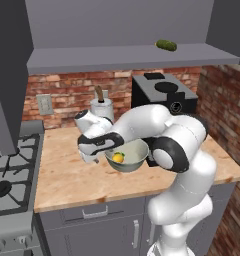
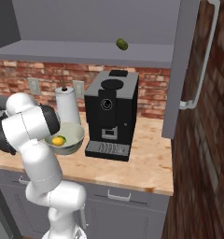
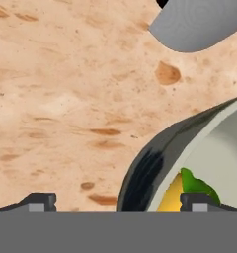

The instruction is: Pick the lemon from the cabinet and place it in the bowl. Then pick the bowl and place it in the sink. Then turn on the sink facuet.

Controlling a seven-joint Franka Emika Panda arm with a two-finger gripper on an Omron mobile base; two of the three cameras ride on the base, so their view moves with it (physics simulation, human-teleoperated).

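The pale bowl (image 1: 135,160) (image 2: 75,134) stands on the wooden counter with the yellow lemon (image 1: 118,158) (image 2: 59,140) inside it. My gripper (image 1: 106,153) hangs open at the bowl's left rim. In the hand view the gripper (image 3: 120,203) straddles the bowl (image 3: 150,168): one fingertip is outside the dark outer wall, the other is over the inside, just above the lemon (image 3: 171,198). Nothing is held. The grey cabinet shelf (image 1: 122,59) (image 2: 76,50) runs above. The sink and the sink facuet are out of view.
A dark green vegetable (image 1: 166,45) (image 2: 122,44) lies on the shelf. A black coffee machine (image 1: 164,92) (image 2: 111,112) stands right of the bowl, a white canister (image 1: 102,107) (image 2: 67,105) behind it. A stove (image 1: 12,165) borders the counter's left end.
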